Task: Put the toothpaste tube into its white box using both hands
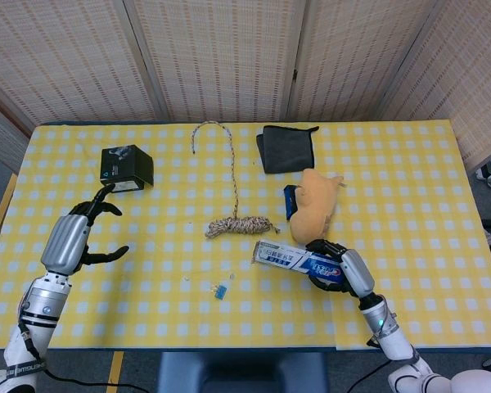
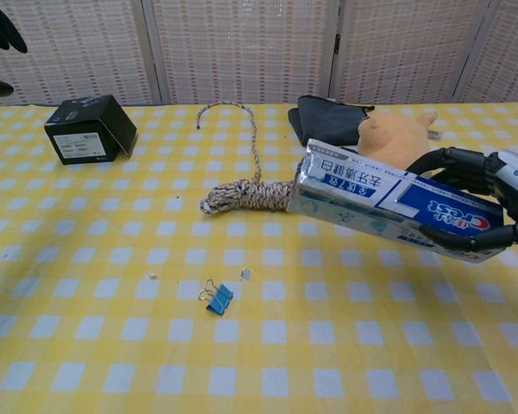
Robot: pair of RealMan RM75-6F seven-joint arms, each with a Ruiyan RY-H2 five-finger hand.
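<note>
Gingham cloth in yellow and white covers the whole surface (image 1: 409, 205), with woven screens standing behind it. The right hand (image 1: 341, 266) grips the white box (image 2: 388, 211) near its blue-printed end, fingers (image 2: 453, 159) wrapped around it, so that the box lies low over the cloth at the right front with its other end pointing toward the robot's left, close to the rope coil. The toothpaste tube itself cannot be made out, so whether it is inside the box cannot be told. The left hand (image 1: 74, 236) hovers over the left side of the surface, well apart from the box, holding nothing, its fingers (image 1: 108, 255) spread and loosely curved. A dark grey cloth (image 1: 286, 148) lies folded at the far middle, and a tan plush toy (image 1: 315, 205) lies just in front of it, resting against a small blue object. A black cube-shaped box (image 1: 126, 167) sits at the far left. A speckled rope (image 1: 239, 223) is coiled near the centre, its free end running away toward the far edge and hooking round. A small blue binder clip (image 2: 216, 296) lies near the front, beside a few tiny scraps.
</note>
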